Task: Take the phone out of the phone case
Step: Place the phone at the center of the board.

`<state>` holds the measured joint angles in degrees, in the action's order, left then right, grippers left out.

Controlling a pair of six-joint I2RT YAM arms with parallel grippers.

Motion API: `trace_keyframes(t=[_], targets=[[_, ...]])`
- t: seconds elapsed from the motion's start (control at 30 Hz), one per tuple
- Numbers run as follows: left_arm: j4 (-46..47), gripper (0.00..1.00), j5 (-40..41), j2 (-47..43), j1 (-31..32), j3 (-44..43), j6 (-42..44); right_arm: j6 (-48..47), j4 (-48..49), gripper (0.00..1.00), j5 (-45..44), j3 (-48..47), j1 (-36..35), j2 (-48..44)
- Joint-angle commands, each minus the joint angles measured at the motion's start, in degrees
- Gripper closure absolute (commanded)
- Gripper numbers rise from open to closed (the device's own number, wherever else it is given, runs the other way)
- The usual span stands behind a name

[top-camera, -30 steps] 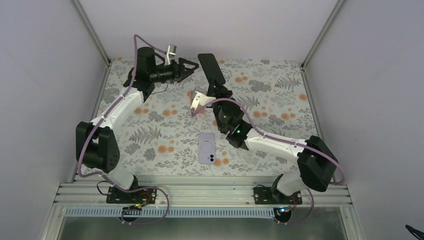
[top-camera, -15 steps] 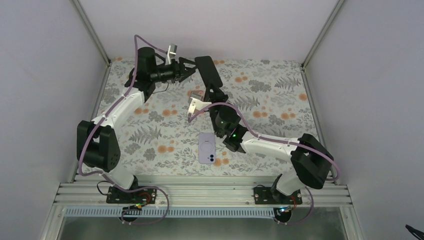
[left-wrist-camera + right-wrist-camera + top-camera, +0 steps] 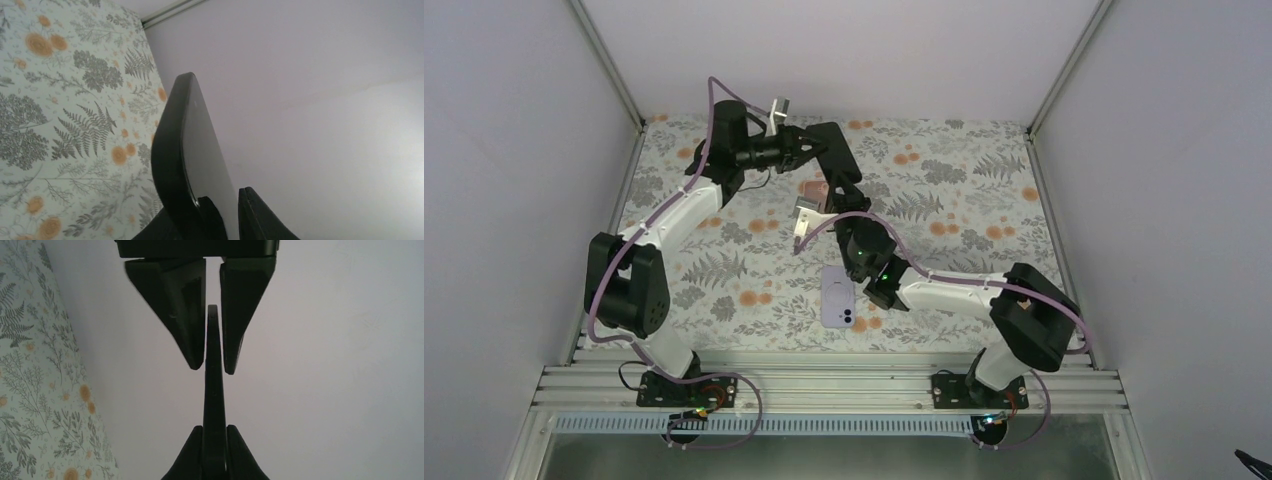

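Top external: black cased phone (image 3: 835,150) raised over worktop (image 3: 984,200) far-edge middle, clenched in right pincer (image 3: 844,186), left pincer (image 3: 813,142) parted astride its upper end; lilac phone (image 3: 838,297) flat by near-edge middle.

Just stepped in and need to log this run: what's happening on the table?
The right gripper clamps one end of a flat black piece, phone or case I cannot tell, holding it above the floral table. The left gripper straddles its other end, jaws not quite closed. A lavender phone-shaped item lies flat on the table nearer the bases.
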<state>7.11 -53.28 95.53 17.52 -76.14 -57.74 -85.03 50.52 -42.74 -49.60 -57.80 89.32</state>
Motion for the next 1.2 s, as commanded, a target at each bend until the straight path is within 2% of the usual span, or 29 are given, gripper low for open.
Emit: trace_keyframes(t=[0.0,0.03,0.17,0.3,0.33,0.4,0.53,0.6,0.63,0.9,1.03,1.17], targets=[[0.81,0.80,0.09,0.54,-0.04,0.60,-0.71,-4.35,10.47,0.95,-0.62,1.05,-0.73,0.98],[0.73,0.83,0.15,0.65,-0.17,0.51,-0.58,-4.65,10.93,0.93,-0.81,1.22,-0.73,1.17],[-1.16,0.96,0.65,1.03,-0.33,-1.16,1.25,-4.32,10.57,0.74,-1.75,1.25,-0.73,1.35],[-2.20,0.98,0.90,1.15,-0.96,-2.17,2.72,1.29,3.13,0.46,-2.10,0.44,-0.73,-0.11],[-2.31,0.98,0.89,1.13,-1.17,-2.23,3.02,4.16,-0.76,0.37,-2.15,-0.44,-0.77,-1.02],[-2.64,0.98,1.01,0.97,-1.50,-2.38,4.03,11.19,-11.71,0.26,-1.32,-2.32,-0.80,-2.73],[-5.15,0.98,2.89,0.13,-2.10,-2.71,8.44,30.36,-40.07,0.11,6.35,-10.44,0.00,-6.23],[-4.97,0.98,2.94,-0.23,-2.47,-2.04,9.63,36.73,-48.31,0.03,11.74,-13.52,0.94,-7.11],[-4.74,0.98,2.77,-0.37,-2.68,-1.74,10.18,38.61,-50.69,0.00,13.80,-14.44,1.45,-7.38],[-0.41,0.98,-0.82,-2.12,-3.86,0.69,14.71,52.82,-66.97,0.01,33.52,-21.75,7.42,-9.52],[5.12,0.98,-4.69,-3.17,-4.11,2.67,14.53,59.05,-71.95,0.01,45.90,-26.01,14.21,-10.12],[10.59,0.98,-7.73,-4.35,-4.08,4.60,14.21,65.68,-75.48,0.01,62.13,-30.86,22.85,-9.51]])
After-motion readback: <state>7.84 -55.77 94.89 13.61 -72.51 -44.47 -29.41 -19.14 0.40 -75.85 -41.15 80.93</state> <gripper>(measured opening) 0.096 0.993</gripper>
